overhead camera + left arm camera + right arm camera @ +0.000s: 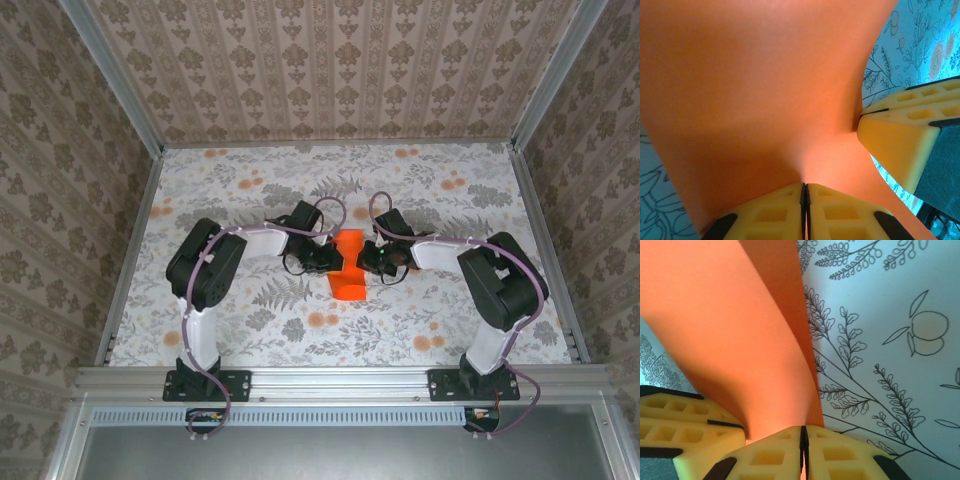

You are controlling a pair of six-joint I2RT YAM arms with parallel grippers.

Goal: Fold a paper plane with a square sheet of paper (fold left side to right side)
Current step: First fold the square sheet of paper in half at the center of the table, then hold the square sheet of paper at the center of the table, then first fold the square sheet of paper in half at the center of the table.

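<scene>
Square sheet of paper (350, 283): one, pinched by left tool (805, 187).

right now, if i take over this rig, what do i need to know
Left gripper: shut on the square sheet of paper.
Right gripper: not yet shut on the same sheet, close beside the left one.
Paper: at the middle of the table, bowed up between the two grippers, not lying flat.
Done: the left arm has hold of the sheet.
Left: crease the left side, already folded over to the right; no dart shape visible yet.
</scene>
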